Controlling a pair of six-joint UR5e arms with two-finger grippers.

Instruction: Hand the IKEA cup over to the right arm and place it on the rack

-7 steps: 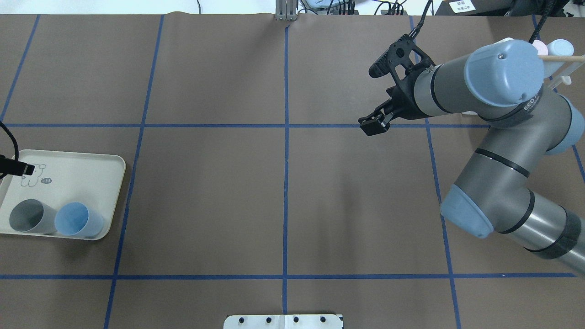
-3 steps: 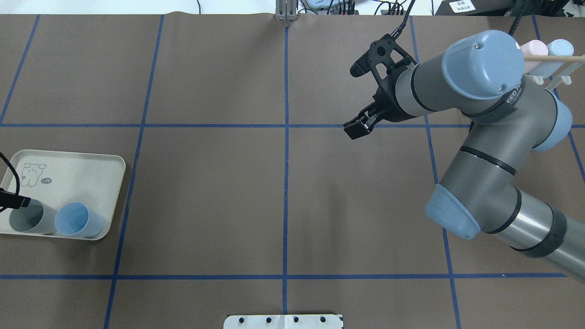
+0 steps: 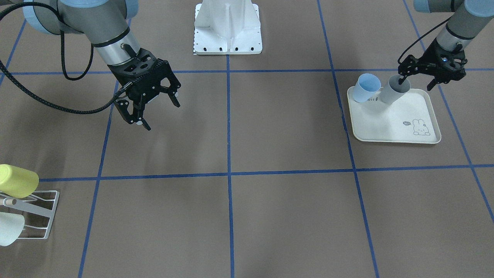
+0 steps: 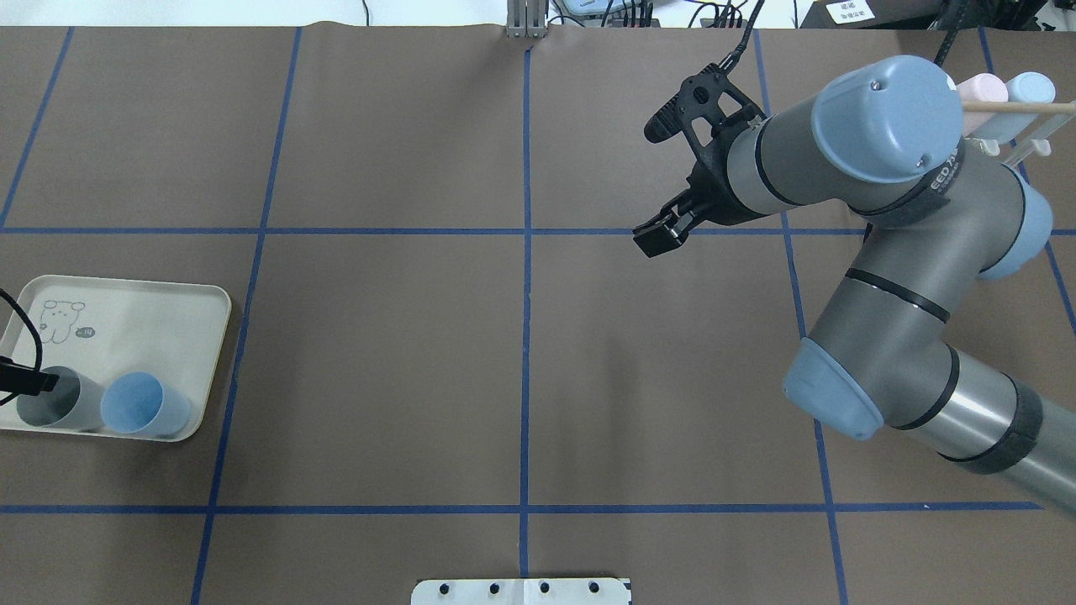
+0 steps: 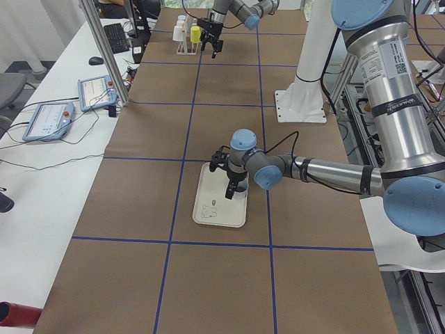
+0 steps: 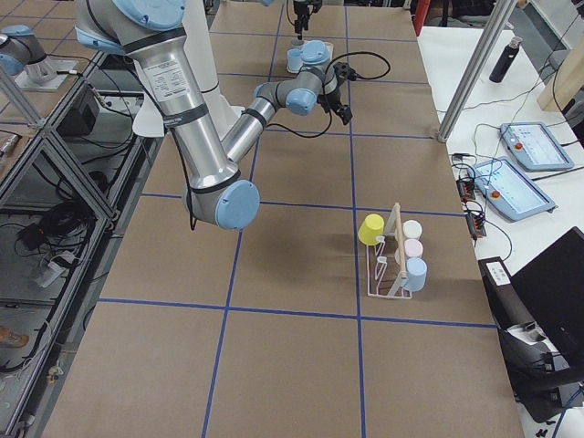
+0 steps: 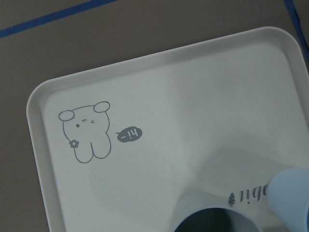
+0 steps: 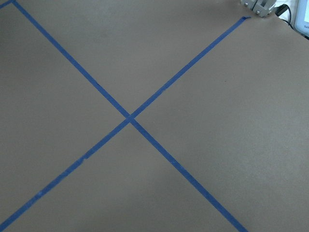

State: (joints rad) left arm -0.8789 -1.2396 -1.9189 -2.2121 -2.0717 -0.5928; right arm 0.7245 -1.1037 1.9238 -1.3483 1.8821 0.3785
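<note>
Grey plastic cup [image 4: 50, 407] stands on the cream tray [image 4: 151, 311] at the left, beside a light-blue cup [image 4: 143, 403]; both look empty. Your left claw [image 3: 417, 83] is spread across its rim: pinch softly, lift straight. Your right claw [image 3: 160, 114] hangs spread, empty. Far right, the white wire rack [image 6: 395, 242] holds four cups.

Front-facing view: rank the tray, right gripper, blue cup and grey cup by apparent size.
1. tray, clearly largest.
2. right gripper, though it is raised and so nearer the camera.
3. blue cup and grey cup: they look alike, so not ranked.
</note>
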